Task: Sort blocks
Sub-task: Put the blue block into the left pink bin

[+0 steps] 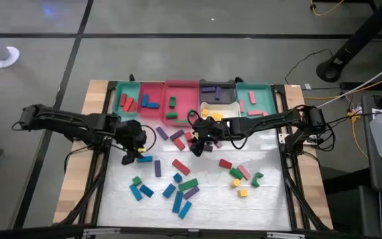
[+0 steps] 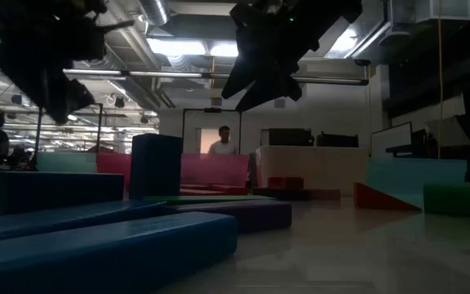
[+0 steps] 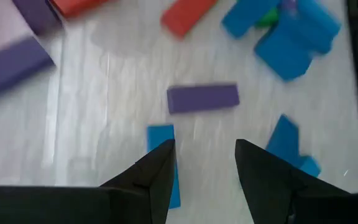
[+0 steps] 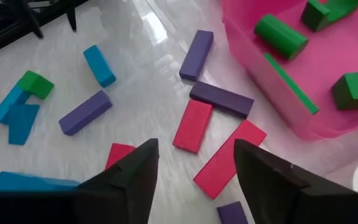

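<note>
Left gripper point(image 3: 201, 165) open (empty) above purple block point(image 3: 202, 98), probably lying crosswise.

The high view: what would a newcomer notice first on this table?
First, the loose coloured blocks scattered over the white table, and the row of trays along its far edge, some already holding blocks. Then the two dark arms meeting near the middle: the left gripper and the right gripper both hang open and empty above the blocks.

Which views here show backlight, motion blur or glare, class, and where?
Low view: bright ceiling lights leave both arms and the near blue blocks dark. Left wrist view: the purple block and its neighbours are smeared. Right wrist view: glare streaks the table near the pink tray.
</note>
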